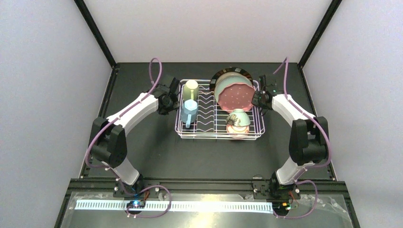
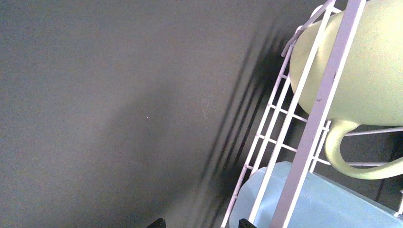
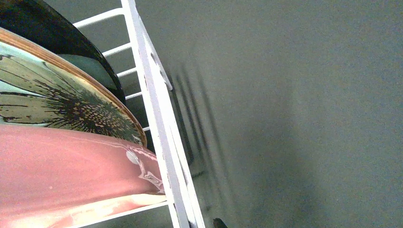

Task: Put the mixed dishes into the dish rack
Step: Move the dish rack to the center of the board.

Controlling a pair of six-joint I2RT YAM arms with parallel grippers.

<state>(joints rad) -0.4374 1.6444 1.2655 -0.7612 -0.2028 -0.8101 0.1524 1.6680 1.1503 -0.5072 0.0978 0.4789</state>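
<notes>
Worktop (image 1: 142, 156) dark, dish rack (image 1: 218, 137) centred. Inside: striped-rim plate (image 1: 231, 71), teal plate (image 1: 219, 88), pink plate (image 1: 234, 97) upright far right; mint bowl (image 1: 237, 116), red-orange bowl (image 1: 236, 130) near right; cream mug (image 1: 191, 87), blue mug (image 1: 188, 111) left. Left end effector (image 1: 174, 90) at rack's left end, fingers apart, empty. Right end effector (image 1: 260, 97) at rack's right end, state unreadable.

Pale lilac walls (image 1: 43, 71) enclose a dark table (image 1: 157, 152); black posts (image 1: 95, 31) frame the corners
</notes>
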